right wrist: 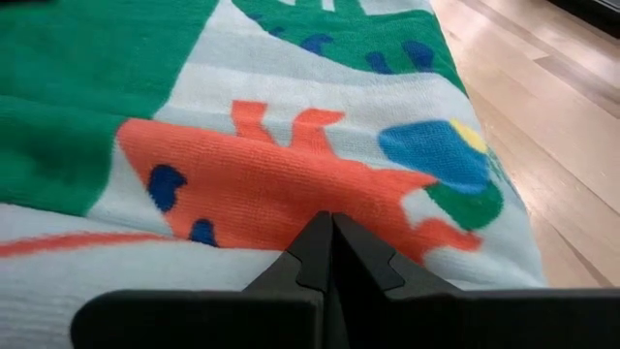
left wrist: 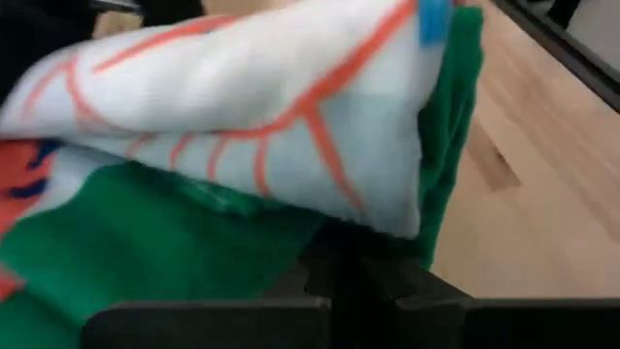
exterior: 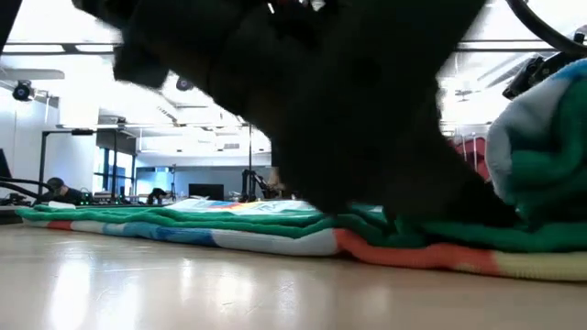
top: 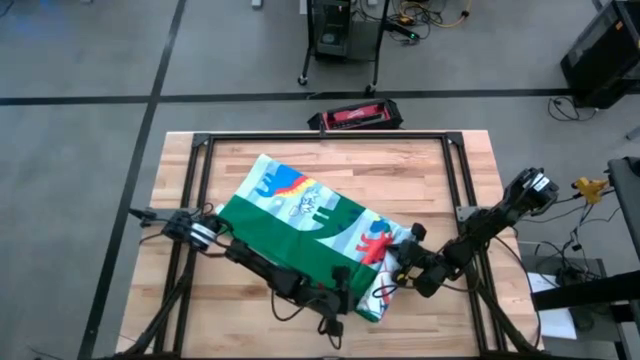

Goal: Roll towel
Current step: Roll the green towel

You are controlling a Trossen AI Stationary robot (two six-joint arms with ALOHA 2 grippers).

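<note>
The towel (top: 300,215) lies slantwise on the wooden table (top: 420,170). Its dinosaur print faces up at the far end, and a green band of the print runs along the left side. Its near end (top: 378,292) is turned up into a hump (exterior: 541,137) that stands above the flat part (exterior: 229,225). My left gripper (top: 345,297) reaches in from the left and is shut at that hump (left wrist: 339,257). My right gripper (top: 400,265) comes from the right and is shut at the towel's right edge, on the edge of the red dinosaur (right wrist: 291,184). My left gripper meets the towel's near end under the turned-over white fold with orange lines (left wrist: 320,184), where green cloth (left wrist: 242,242) bunches around the fingertips. The fingers slant down from the table's left. The fold hides how many layers they pinch. The fold stands raised over them. My right gripper has its shut fingertips on the towel's printed side, at the edge of the red dinosaur (right wrist: 383,242), slanting down from the table's right. The fingers hide how much cloth lies between them. The towel here lies on the table.
A black metal frame (top: 455,180) runs around the tabletop just inside its edges. A red and black case (top: 355,117) lies beyond the far edge. Bare wood shows to the right of the towel (right wrist: 542,116) and at the near left (top: 215,310).
</note>
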